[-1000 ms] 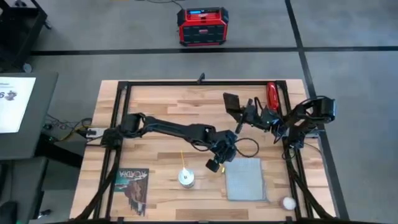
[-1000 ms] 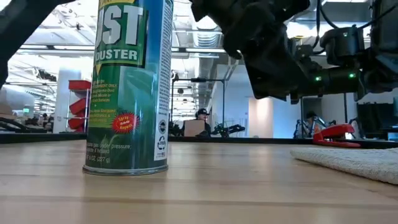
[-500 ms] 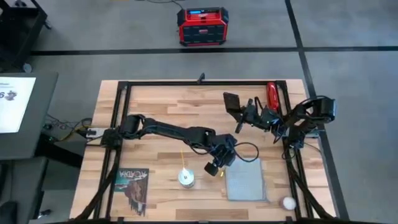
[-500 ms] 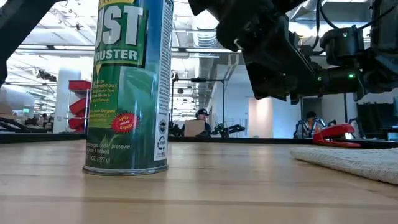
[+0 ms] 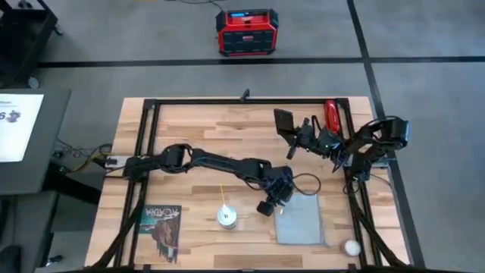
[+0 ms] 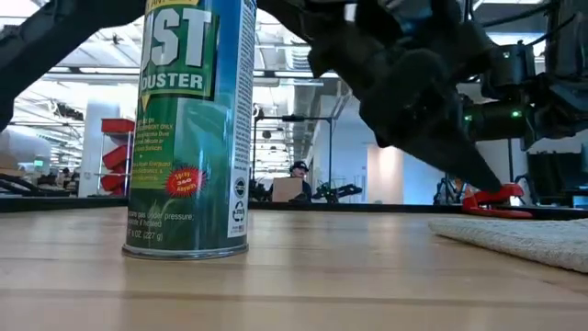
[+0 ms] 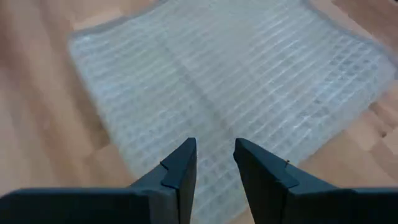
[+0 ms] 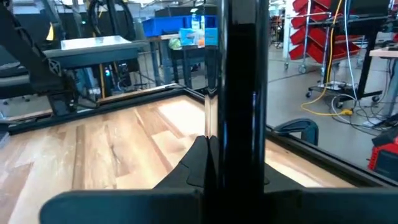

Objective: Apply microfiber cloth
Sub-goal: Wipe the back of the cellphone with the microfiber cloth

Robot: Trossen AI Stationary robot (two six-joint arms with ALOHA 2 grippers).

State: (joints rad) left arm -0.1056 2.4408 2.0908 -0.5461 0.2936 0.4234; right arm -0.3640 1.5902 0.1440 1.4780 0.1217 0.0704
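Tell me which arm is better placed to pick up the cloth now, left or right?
Left. The left gripper is open over the cloth's far-left corner. The right gripper is at the table's far right side, shut on the phone, so it is busy.

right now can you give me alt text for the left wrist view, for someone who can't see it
The left gripper, its two dark fingers slightly apart, hovers over a corner of the pale blue-grey microfiber cloth. The cloth lies flat on the wooden table and fills most of the picture.
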